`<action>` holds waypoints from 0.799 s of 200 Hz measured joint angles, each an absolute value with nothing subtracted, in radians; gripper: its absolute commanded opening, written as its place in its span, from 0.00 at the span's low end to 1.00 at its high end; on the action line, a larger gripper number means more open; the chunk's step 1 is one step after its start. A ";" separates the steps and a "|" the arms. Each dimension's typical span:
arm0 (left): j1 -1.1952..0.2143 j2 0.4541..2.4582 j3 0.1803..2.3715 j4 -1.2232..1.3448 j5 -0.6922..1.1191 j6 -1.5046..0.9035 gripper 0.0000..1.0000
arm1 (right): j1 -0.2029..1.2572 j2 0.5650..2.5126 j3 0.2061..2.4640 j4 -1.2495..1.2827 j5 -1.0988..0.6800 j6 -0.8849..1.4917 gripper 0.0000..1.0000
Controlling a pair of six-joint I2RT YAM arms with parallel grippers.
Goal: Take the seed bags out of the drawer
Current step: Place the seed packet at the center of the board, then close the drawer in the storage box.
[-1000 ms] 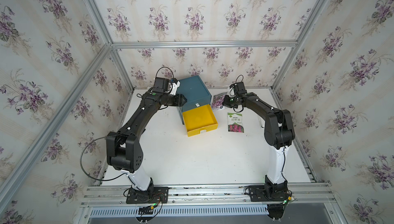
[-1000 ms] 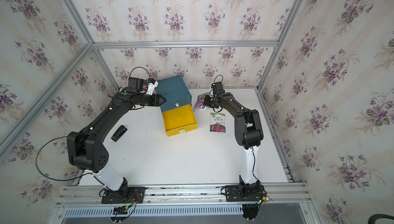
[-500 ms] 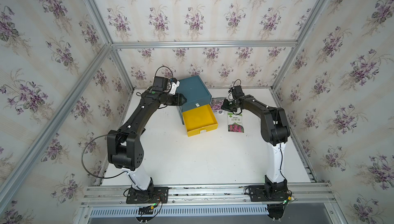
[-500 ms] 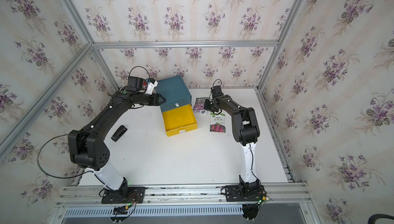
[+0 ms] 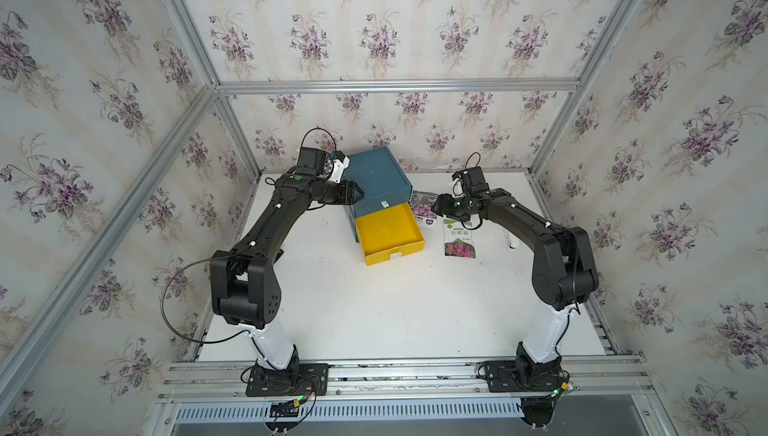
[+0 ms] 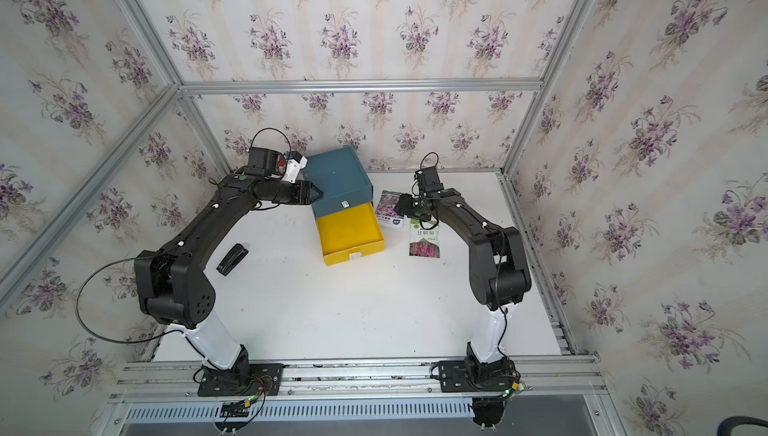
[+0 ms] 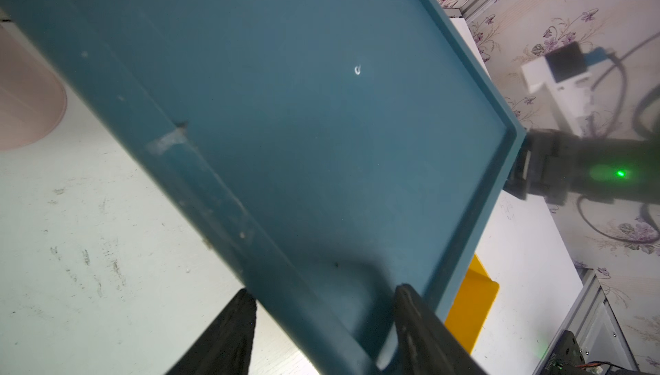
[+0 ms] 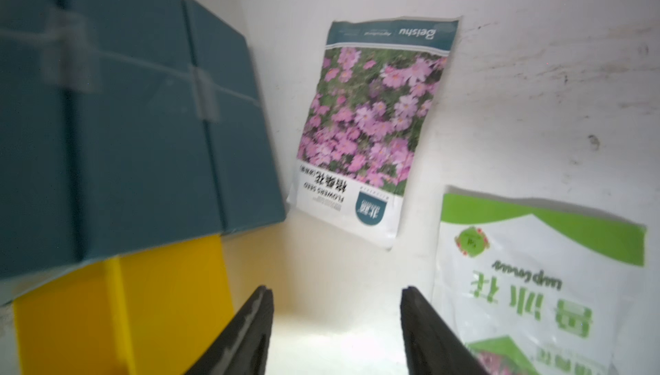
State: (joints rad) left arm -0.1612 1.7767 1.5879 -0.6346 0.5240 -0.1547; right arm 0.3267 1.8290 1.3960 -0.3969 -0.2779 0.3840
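left gripper [image 7: 325,293] clamped on the corner edge of the blue cabinet [image 5: 376,176], one finger on each side of the wall. right gripper [image 8: 335,291] has fingers spread apart, holding nothing, hanging over bare table [image 5: 395,309] between the pulled-out yellow drawer [image 5: 395,253] and the green-and-white seed bag [image 8: 535,284]. purple-flower seed bag [image 8: 371,116] lies flat just beside the cabinet; both bags on the table, close together, not overlapping; only two seen

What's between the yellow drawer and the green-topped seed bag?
Just bare white table separates the drawer from that seed bag, in both top views.
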 measured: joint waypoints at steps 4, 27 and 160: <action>-0.161 1.777 1.589 -0.635 0.524 -0.155 0.64 | 0.335 1.805 1.380 -0.400 -0.278 0.383 0.63; -0.160 1.779 1.592 -0.640 0.524 -0.155 0.64 | 0.390 1.652 1.289 -0.418 -0.271 0.374 0.67; -0.159 1.784 1.598 -0.646 0.529 -0.155 0.64 | 0.813 1.381 0.981 -0.327 -0.168 0.432 0.65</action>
State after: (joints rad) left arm -0.1585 1.7844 1.5982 -0.6460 0.5293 -0.1551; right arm 0.8131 1.3811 0.9813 -0.3275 -0.1680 0.4324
